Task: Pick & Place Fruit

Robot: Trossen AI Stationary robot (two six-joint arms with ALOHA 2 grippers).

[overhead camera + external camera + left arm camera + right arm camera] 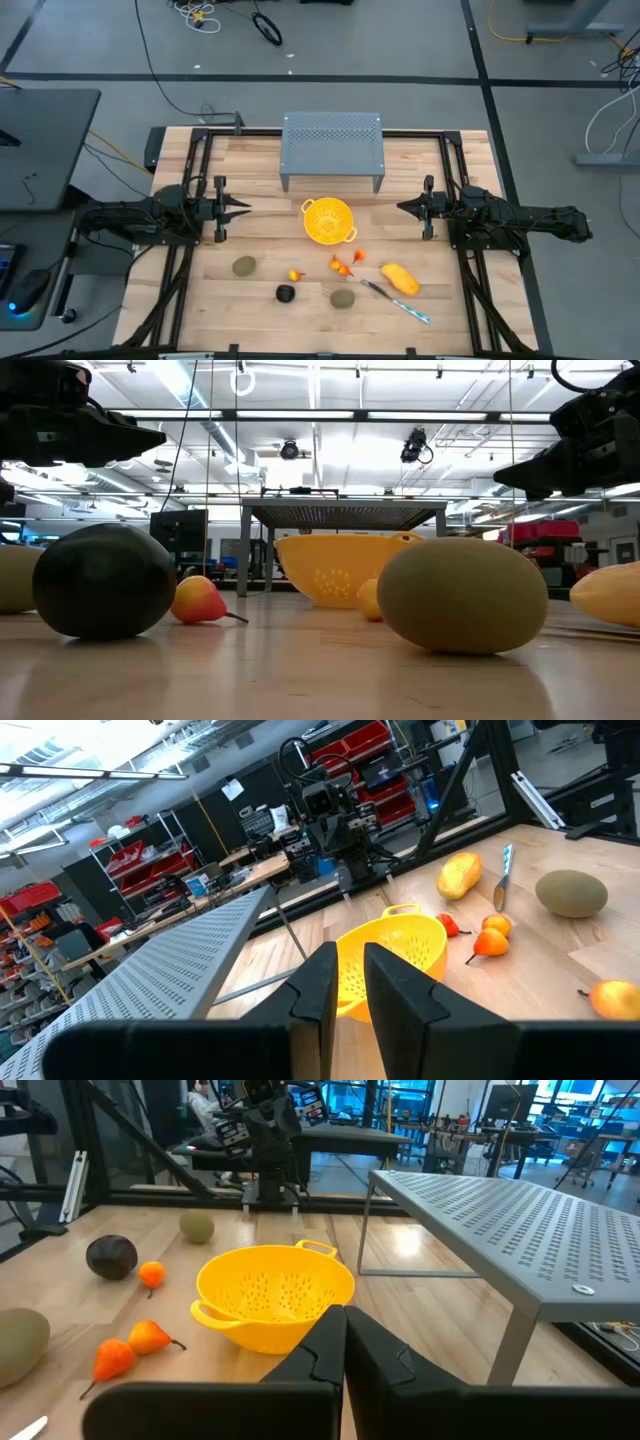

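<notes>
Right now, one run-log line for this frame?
stage: pre-grasp | left gripper: slightly parted, empty | right gripper: shut, empty | yellow perforated colander: empty | toy fruits: on table

A pale wood-plank desk carries a glossy yellow plastic colander, a matt grey perforated metal shelf and smooth toy fruit.

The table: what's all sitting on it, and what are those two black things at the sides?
Yellow perforated plastic colander: one, table centre.
Grey perforated metal shelf: one, behind the colander.
Olive-green oval fruits: two, one front left, one front centre.
Dark blackish ball fruit: one, front, between the green ovals.
Yellow-orange oblong fruit: one, front right.
Small orange-red fruit pieces: a few, in front of the colander.
Silver-and-blue knife: one, beside the oblong fruit.
Left gripper: one, black, left of the colander, holding nothing.
Right gripper: one, black, right of it, shut, empty.
</notes>
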